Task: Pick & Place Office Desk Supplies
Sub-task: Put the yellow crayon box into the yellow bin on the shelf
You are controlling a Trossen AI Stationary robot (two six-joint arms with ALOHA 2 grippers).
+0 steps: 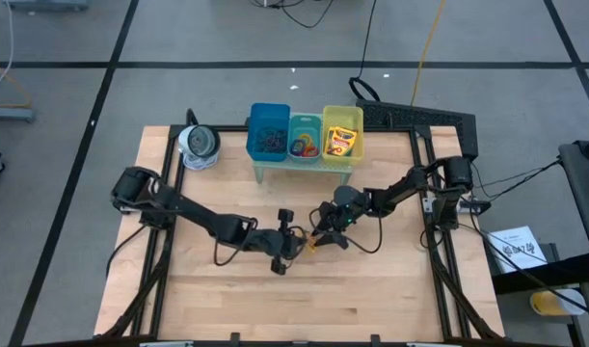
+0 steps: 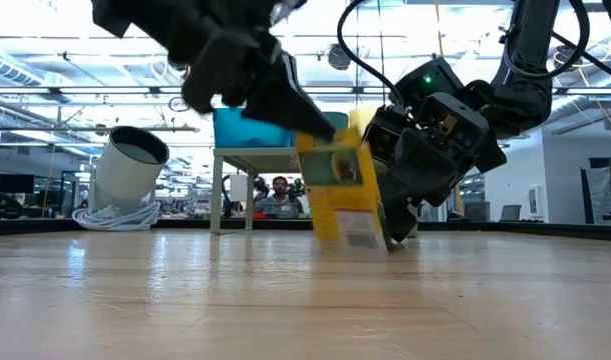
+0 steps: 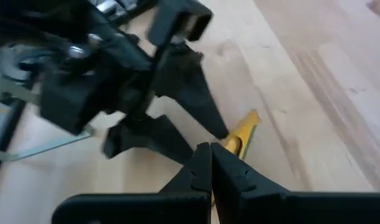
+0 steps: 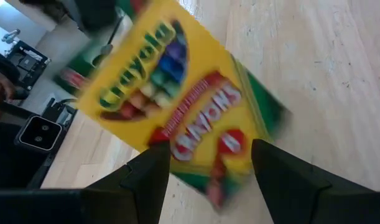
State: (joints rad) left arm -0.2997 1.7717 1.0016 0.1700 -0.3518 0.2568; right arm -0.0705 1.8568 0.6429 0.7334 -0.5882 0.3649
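1. Viewing from above, we find both grippers meeting near the middle of the wooden table (image 1: 227,299), in front of the bins.
2. We note the left gripper (image 1: 296,238) clenched on the upper corner of a crayon box (image 2: 343,195); its fingers (image 3: 205,168) are pressed together there.
3. We see the box tilted, its lower edge at the tabletop.
4. We record the right gripper (image 4: 208,165) released, its fingers spread on either side of the box's lower end, not pressing it.
5. We note another crayon box (image 1: 341,143) in the yellow bin (image 1: 343,116), ring bands (image 1: 304,146) in the teal bin (image 1: 305,122), dark loops in the blue bin (image 1: 268,113).
6. A silvery roll (image 1: 199,144) sits far left.
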